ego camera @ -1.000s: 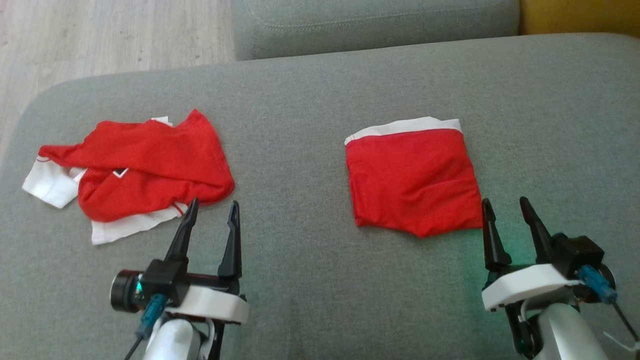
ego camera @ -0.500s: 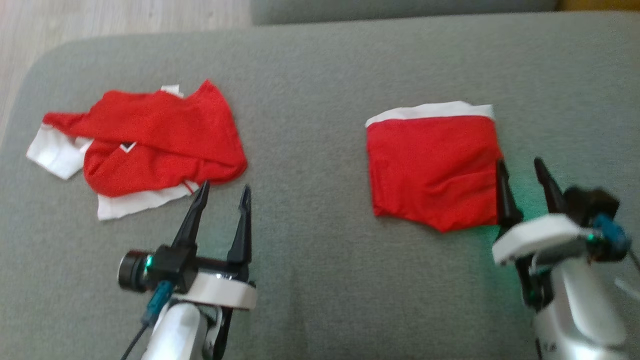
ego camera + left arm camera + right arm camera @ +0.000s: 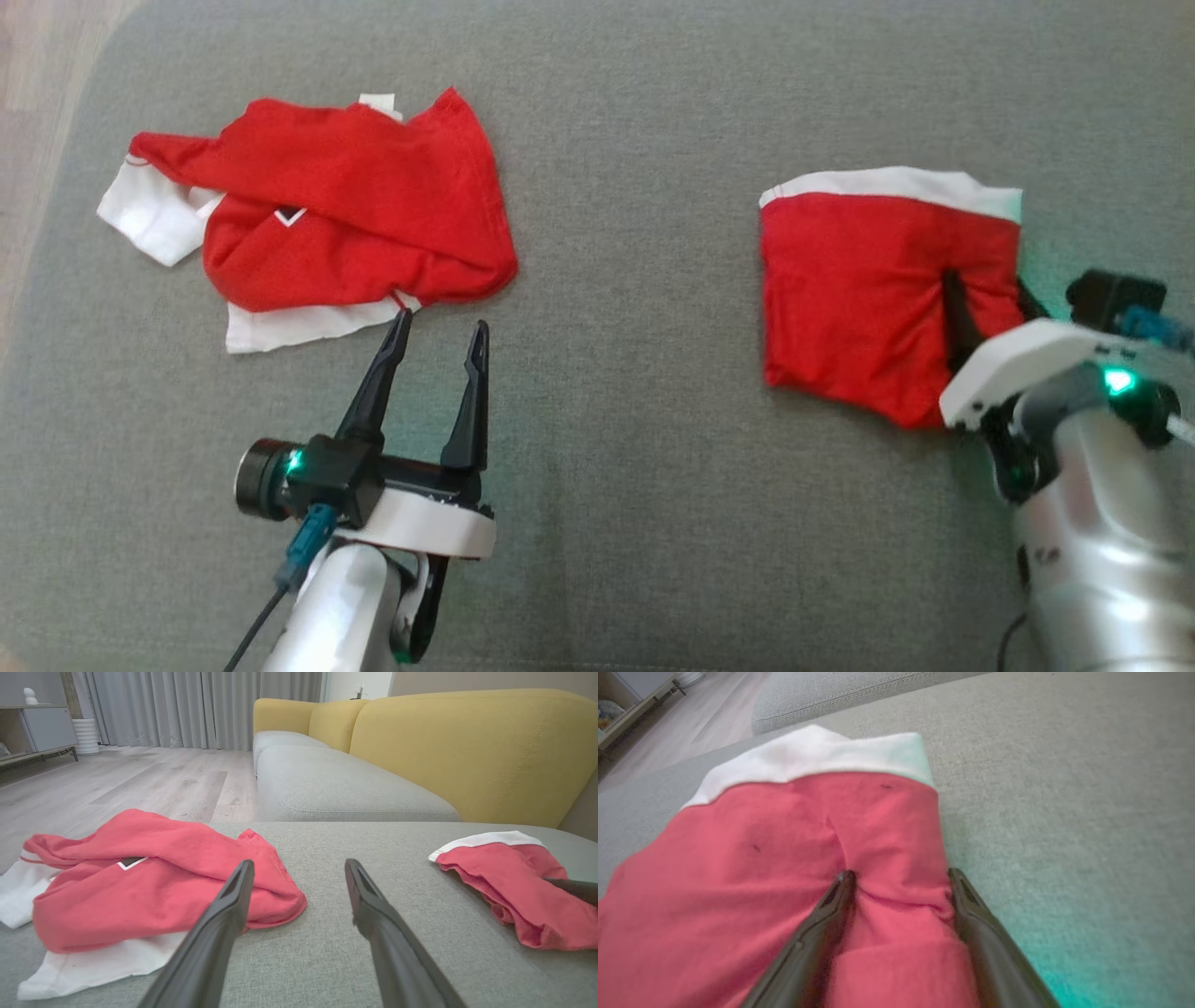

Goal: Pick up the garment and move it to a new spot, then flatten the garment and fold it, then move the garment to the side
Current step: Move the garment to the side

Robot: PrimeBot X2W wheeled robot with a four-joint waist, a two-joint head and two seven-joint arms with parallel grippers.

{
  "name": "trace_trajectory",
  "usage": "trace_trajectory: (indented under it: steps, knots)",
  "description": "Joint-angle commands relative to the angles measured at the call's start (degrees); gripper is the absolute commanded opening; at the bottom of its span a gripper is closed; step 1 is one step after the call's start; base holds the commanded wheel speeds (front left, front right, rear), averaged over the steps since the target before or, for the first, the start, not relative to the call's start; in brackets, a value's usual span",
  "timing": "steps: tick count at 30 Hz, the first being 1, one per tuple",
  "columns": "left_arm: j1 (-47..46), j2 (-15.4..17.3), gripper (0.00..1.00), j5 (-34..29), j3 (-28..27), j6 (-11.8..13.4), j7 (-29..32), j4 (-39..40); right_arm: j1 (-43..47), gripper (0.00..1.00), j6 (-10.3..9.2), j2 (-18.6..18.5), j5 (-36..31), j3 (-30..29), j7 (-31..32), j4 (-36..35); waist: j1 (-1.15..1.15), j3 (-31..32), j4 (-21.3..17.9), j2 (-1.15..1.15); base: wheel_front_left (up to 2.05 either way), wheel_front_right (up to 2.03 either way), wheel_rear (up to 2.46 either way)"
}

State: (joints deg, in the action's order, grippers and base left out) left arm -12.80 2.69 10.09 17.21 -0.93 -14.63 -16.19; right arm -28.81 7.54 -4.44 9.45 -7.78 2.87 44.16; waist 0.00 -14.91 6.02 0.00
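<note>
Nearest to me in the head view, at 7 o'clock, the left tool (image 3: 442, 319) hangs low over the grey sofa seat (image 3: 635, 467). Its two fingers are spread, with nothing between them. The tips point to the white lower edge of the crumpled garment (image 3: 355, 205), very near it, but I cannot tell if they touch.

At 4 o'clock is the right tool (image 3: 900, 872), also spread. Its left finger lies on the red cloth of the folded garment (image 3: 859, 289) and its right finger is at the cloth's right edge, so a small ridge of cloth stands between them.

The folded garment lies at 3 o'clock on the seat, a red square with a white band along its far side. The crumpled garment lies at 10 o'clock, red over white, well apart from the folded one.

Farther away, the left wrist view shows a second grey cushion (image 3: 327, 788), a yellow backrest (image 3: 467, 751) at 2 o'clock, a pale wooden floor (image 3: 154, 779), and grey curtains (image 3: 201, 709) at 11 o'clock.
</note>
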Motion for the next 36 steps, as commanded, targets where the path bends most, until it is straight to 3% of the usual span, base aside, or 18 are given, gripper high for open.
trace_trajectory:
  steps: [1,2,8,13,16,20,28,32,36]
  knots:
    - [-2.36,0.19,1.0,0.41,-1.14,0.51,-0.37,2.02,-0.29,0.6,-0.05,0.42,0.74,2.14,1.21,0.73,0.0,-0.25,0.17,0.0,0.0,0.0,0.0]
    - [-2.36,0.19,1.0,0.37,-1.15,0.55,-0.37,2.03,-0.55,0.0,-0.05,0.2,1.04,2.78,1.29,1.24,0.0,-0.29,0.21,0.0,0.0,0.0,0.0]
    - [-2.15,0.19,1.0,0.09,-2.07,0.68,-0.37,1.4,-1.48,0.0,-0.05,-2.03,1.76,8.12,-0.82,1.76,0.0,0.96,-1.14,0.0,0.0,0.0,0.0]
    - [-1.62,0.19,1.0,-0.18,-2.98,0.61,-0.37,1.37,-2.17,0.0,-0.05,-6.42,-0.02,15.32,-2.75,-1.33,0.0,2.47,-3.62,0.0,0.0,0.0,0.0]
    - [-1.53,0.19,1.0,-0.38,-3.47,0.49,-0.37,1.65,-2.24,0.0,-0.05,-10.98,-0.89,20.02,-2.25,-4.42,0.0,2.64,-4.91,0.0,0.0,0.0,0.0]
    - [-1.69,0.19,1.0,-0.53,-3.7,0.38,-0.37,2.16,-1.71,0.0,-0.05,-20.39,-1.93,24.91,-0.2,-8.47,0.0,1.86,-5.66,0.0,0.0,0.0,0.0]
    - [-3.11,0.19,1.0,-1.14,-4.02,-0.33,-0.37,2.76,-2.65,0.0,-0.05,-35.56,-0.84,24.32,2.16,-9.26,0.0,-2.84,-5.33,0.0,0.0,0.0,0.0]
    - [-4.23,0.19,1.0,-1.29,-3.95,-0.64,-0.37,2.86,-3.92,0.0,-0.05,-39.93,-1.38,21.14,1.81,-5.57,0.0,-4.82,-4.62,0.0,0.0,0.0,0.0]
    - [-5.04,0.19,1.0,-1.59,-3.94,-0.89,-0.37,2.74,-5.16,0.0,-0.05,-41.05,-2.28,17.87,0.68,-2.05,0.0,-5.78,-4.05,0.0,0.0,0.0,0.0]
